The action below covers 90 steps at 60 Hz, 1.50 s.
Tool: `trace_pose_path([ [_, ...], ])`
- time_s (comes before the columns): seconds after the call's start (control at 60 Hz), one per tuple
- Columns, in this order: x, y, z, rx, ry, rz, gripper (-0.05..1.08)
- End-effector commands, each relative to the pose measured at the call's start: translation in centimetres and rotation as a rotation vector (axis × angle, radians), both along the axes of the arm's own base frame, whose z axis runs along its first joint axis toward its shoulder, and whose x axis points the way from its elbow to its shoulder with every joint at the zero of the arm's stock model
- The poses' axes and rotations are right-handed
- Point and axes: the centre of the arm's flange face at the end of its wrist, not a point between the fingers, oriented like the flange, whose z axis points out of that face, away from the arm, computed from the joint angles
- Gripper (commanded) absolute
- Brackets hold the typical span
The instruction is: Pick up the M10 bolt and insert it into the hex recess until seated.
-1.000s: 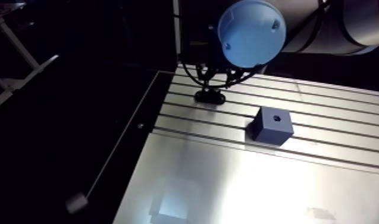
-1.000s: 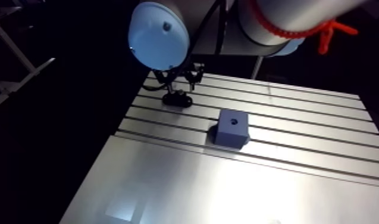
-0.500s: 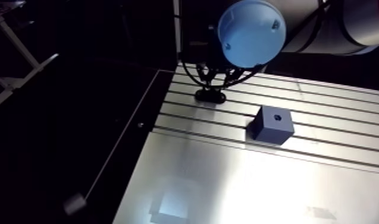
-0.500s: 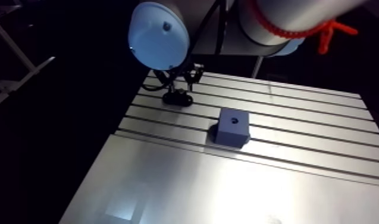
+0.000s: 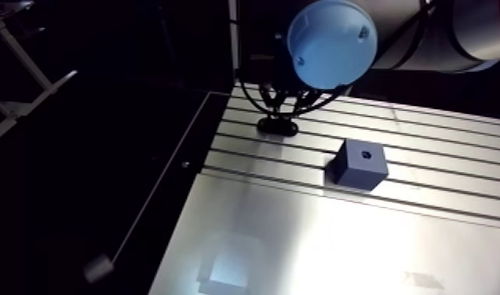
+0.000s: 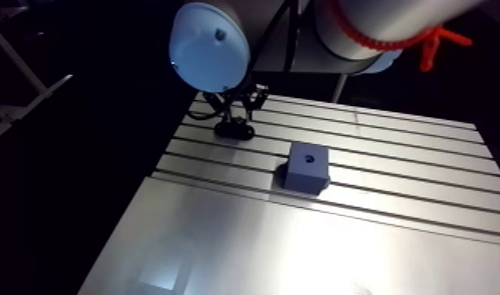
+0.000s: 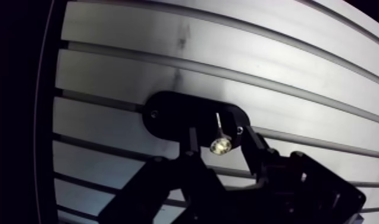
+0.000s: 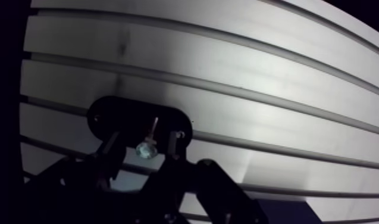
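The pick-up step is being carried out. In the wrist view, the bolt (image 7: 220,145) is standing in a black holder (image 7: 168,113) and is being straddled by the gripper (image 7: 218,136). Its 2 fingers (image 7: 192,140) are partly apart with slim gaps on each side, so nothing is being gripped yet. In the arm view, the block (image 5: 360,163) with its recess (image 5: 363,154) is sitting right of centre on the bench (image 5: 300,235), well apart from the holder. Next, a square closing on the bolt and a straight lift are being called for.
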Motion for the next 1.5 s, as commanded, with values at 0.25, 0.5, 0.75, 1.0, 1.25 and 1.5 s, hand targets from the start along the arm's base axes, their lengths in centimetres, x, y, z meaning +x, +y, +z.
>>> trace_pose_path([
  [0.25,0.03,-0.07,0.03,-0.001,0.000,0.001,0.57],
  [0.5,0.08,-0.04,-0.04,0.000,-0.001,0.001,0.59],
  [0.75,0.09,-0.04,-0.05,0.001,-0.003,0.001,0.60],
  [1.0,0.16,-0.03,-0.14,0.001,-0.007,0.001,0.62],
  [1.25,0.21,-0.11,-0.15,0.002,-0.007,0.004,0.64],
  [1.5,0.22,-0.11,-0.17,0.002,-0.009,0.004,0.65],
])
